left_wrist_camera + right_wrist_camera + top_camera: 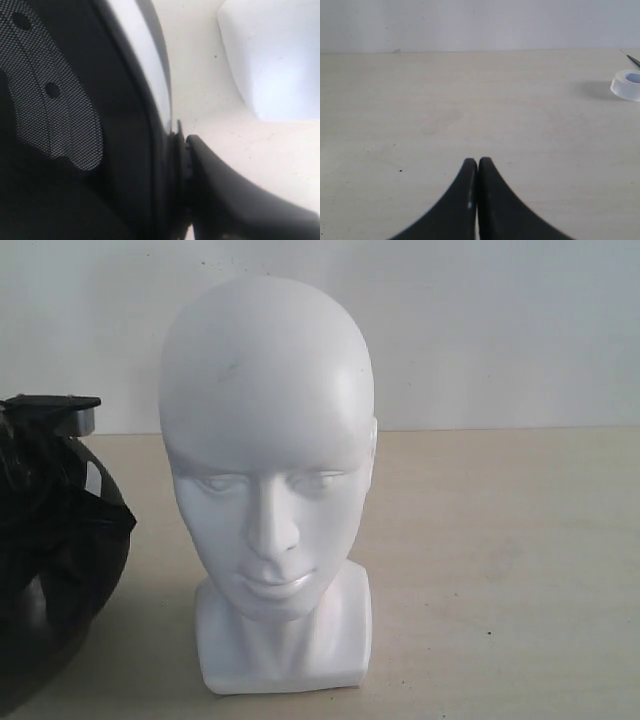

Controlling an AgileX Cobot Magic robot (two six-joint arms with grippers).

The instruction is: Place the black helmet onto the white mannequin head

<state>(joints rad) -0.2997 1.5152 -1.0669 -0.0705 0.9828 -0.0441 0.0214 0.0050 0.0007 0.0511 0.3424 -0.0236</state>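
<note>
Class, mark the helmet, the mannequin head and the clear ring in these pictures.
helmet (48, 600), exterior view, its black body.
mannequin head (265, 410), exterior view, the forehead.
clear ring (623, 90), right wrist view, its outer wall.

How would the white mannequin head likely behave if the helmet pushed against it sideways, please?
The white mannequin head looks top-heavy: its skull is wider than its blocky base, so a high push may tip it. Its glossy surface suggests rigid, slippery plastic, so it might also slide across the smooth table.

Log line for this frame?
black helmet: beside white mannequin head, not on it | left gripper: at helmet rim, grip unclear | right gripper: shut, empty
</note>
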